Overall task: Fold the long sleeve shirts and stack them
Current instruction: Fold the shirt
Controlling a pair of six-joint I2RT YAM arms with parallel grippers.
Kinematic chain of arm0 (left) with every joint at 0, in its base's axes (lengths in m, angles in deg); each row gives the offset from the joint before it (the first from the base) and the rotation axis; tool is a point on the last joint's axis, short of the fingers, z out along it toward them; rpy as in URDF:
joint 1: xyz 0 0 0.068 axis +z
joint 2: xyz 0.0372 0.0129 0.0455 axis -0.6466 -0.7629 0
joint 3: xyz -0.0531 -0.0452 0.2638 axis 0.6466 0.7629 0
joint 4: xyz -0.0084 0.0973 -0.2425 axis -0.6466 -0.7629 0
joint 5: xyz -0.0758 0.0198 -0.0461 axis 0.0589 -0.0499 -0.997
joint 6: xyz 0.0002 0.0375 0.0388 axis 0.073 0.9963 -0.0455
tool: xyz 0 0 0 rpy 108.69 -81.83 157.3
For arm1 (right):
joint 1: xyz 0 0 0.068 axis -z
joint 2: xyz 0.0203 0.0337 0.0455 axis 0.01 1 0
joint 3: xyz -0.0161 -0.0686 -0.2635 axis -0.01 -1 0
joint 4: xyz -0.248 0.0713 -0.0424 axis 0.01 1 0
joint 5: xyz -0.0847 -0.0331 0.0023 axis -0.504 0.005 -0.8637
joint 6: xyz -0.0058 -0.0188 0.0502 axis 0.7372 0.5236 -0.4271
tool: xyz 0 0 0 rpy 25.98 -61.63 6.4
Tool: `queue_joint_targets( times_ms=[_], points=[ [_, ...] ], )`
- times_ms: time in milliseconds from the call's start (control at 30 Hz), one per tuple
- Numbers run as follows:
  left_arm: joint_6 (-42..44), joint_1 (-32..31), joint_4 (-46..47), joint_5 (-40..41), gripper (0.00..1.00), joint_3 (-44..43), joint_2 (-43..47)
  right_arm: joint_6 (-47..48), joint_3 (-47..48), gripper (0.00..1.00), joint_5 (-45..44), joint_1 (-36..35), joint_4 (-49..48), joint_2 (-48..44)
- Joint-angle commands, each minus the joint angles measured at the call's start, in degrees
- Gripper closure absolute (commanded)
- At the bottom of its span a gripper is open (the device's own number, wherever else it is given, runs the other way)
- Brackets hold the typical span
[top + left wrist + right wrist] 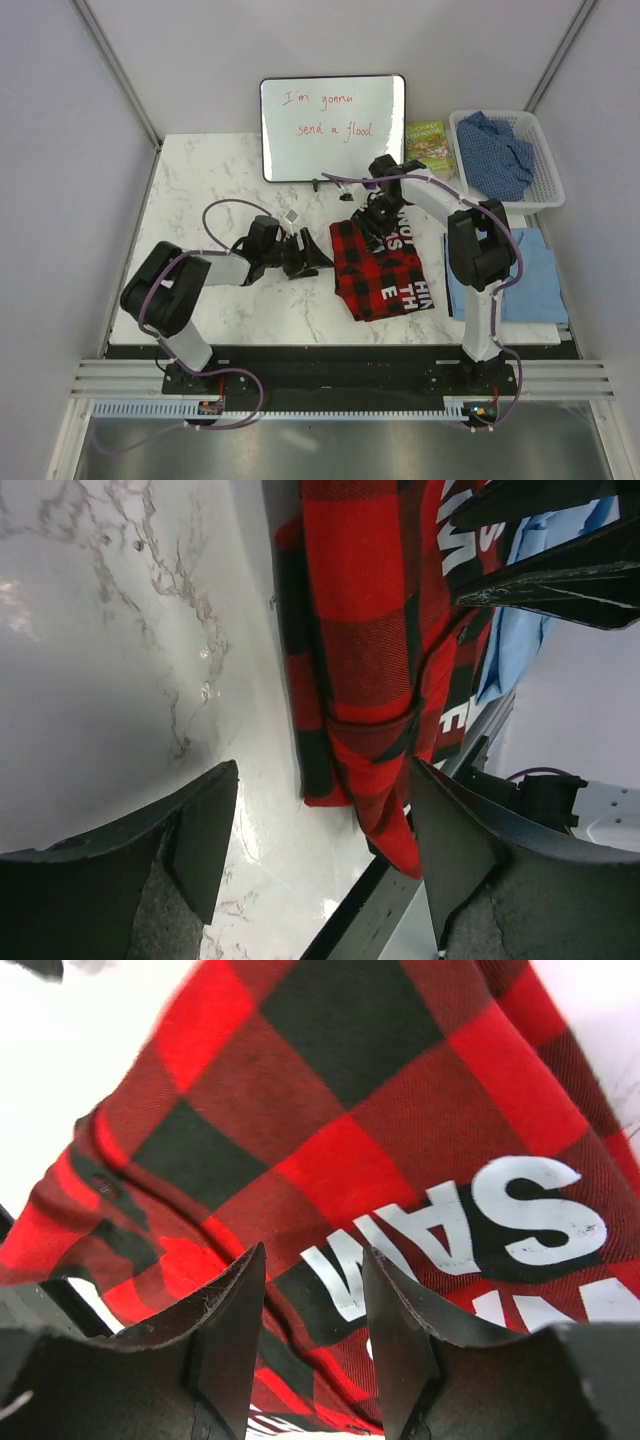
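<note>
black fingers crowd the bottom of both wrist views. the left gripper (322,770) has its jaws wide apart with nothing between them, and past its tips lie bare marble and the lower left edge of the folded red-and-black flannel (350,630). the right gripper (312,1255) shows a narrower gap and points down at the flannel (330,1110) beside the white lettering. no cloth is bunched between the fingers, though whether their tips press on the fabric is hard to tell.

from above, the left arm rises from its base at the lower left, bends at a raised elbow and reaches right across the table (200,190), with the left gripper (303,258) low just beside the flannel's left edge. the right arm stands up from the lower right, runs up and left toward the whiteboard (333,128), then folds back down so the right gripper (375,225) sits over the flannel's upper end.

the flannel (385,275) lies at the centre. the light blue shirt (530,275) lies flat at the right edge, partly behind the right arm. the darker speckled shirt (495,150) is heaped in the white basket (548,195) at the upper right, beside a green book (430,145).
</note>
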Motion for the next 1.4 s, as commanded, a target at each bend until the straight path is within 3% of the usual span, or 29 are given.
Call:
queue_joint_targets(
  times_ms=[0, 367, 533, 700, 733, 800, 867, 1100, 1133, 1200, 1233, 1367],
  points=[
    [-5.9, -3.0, 4.7, 4.9, 0.23, -2.0, -3.9, -4.2, -1.4, 0.49, -2.5, 0.6, -2.9, 1.2],
    [-15.4, -8.4, 9.1, 6.5, 0.24, -5.5, -15.6, -5.1, -1.2, 0.52, -3.9, 0.6, -4.1, 6.5],
    [-17.1, -8.7, 11.7, 6.0, 0.28, -6.1, -16.3, -4.8, -0.9, 0.52, -3.5, 0.6, -4.0, 6.9],
    [-15.2, -8.5, 9.5, 5.0, 0.48, -6.9, -15.2, -4.6, -0.7, 0.52, -3.0, 0.6, -3.7, 7.1],
    [-14.1, -8.4, 9.2, 4.4, 0.54, -7.5, -15.1, -4.6, -0.7, 0.52, -2.3, 0.6, -3.7, 6.8],
    [-12.1, -7.7, 6.0, 3.4, 0.76, -8.8, -15.0, -4.6, -0.7, 0.51, -1.1, 0.6, -3.6, 6.3],
    [-7.8, -6.3, 1.5, 2.0, 0.98, -11.2, -13.2, -5.2, -0.3, 0.5, 1.0, 0.7, -3.7, 5.2],
    [19.3, 2.6, -35.8, 1.6, 0.98, -25.6, -2.9, -11.7, 4.2, 0.36, 10.2, 5.2, -3.9, -0.5],
    [27.3, 3.6, -44.9, 3.2, 0.98, -31.0, -2.1, -12.5, 4.7, 0.34, 11.4, 6.1, -4.0, -1.0],
    [34.8, 5.5, -52.4, 5.5, 0.98, -37.4, -0.6, -14.4, 6.0, 0.21, 14.6, 8.6, -4.6, -1.9],
    [42.9, 5.8, -55.4, 7.4, 0.98, -44.0, -0.2, -15.3, 6.4, 0.16, 15.4, 9.5, -4.6, -2.5],
    [59.8, 3.2, -74.7, 17.1, 0.98, -64.8, -2.0, -16.2, 7.7, 0.09, 18.5, 13.9, -4.6, -4.0]
  ],
)
